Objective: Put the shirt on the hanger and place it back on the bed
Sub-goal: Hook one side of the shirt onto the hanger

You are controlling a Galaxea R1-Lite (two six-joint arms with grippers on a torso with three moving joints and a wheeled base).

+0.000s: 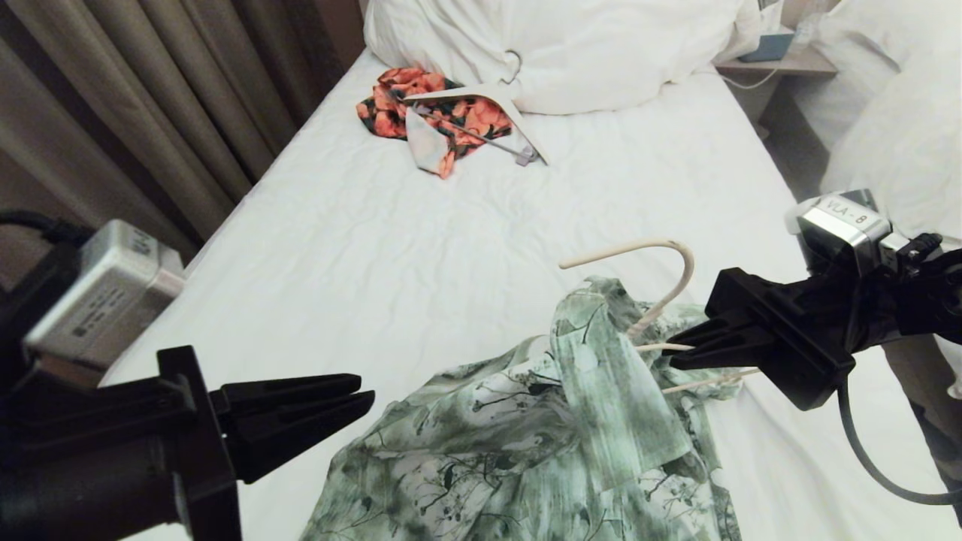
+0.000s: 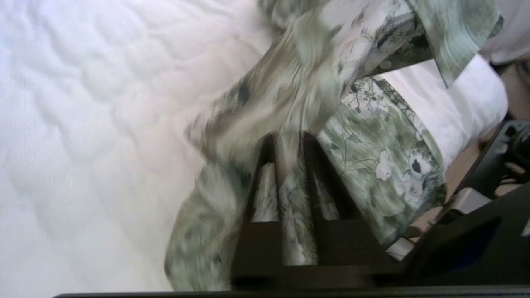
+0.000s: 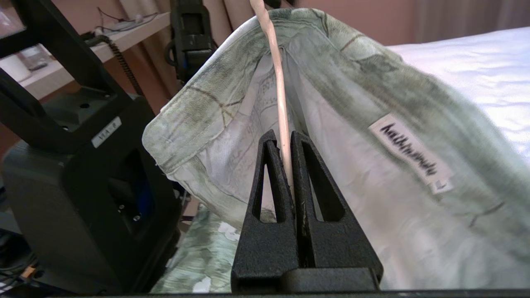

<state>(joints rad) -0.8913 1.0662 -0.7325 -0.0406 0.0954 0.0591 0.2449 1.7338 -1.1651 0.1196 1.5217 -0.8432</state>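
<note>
- The left gripper (image 1: 364,402) hovers at the near left, just left of the shirt (image 1: 541,443) and apart from it in the head view. Its fingers (image 1: 301,391) stand slightly parted with nothing between them there; the left wrist view is blurred, with fabric showing past the fingers, so whether they touch cloth I cannot tell.
- The shirt lies spread on the near part of the bed (image 1: 361,248), its collar end lifted up toward the right.
- The right gripper (image 1: 676,349) reaches in from the right, its fingers clamped tight on the hanger (image 1: 680,282) at the wire below the neck.
- The hanger's wire runs into the shirt's collar; its hook curves up and to the left, clear of the sheet.
- Farther up the bed, well apart, an orange-red floral garment (image 1: 398,109) lies under a thick white hanger (image 1: 481,94).
- A bunched white duvet (image 1: 571,52) fills the far end.
</note>
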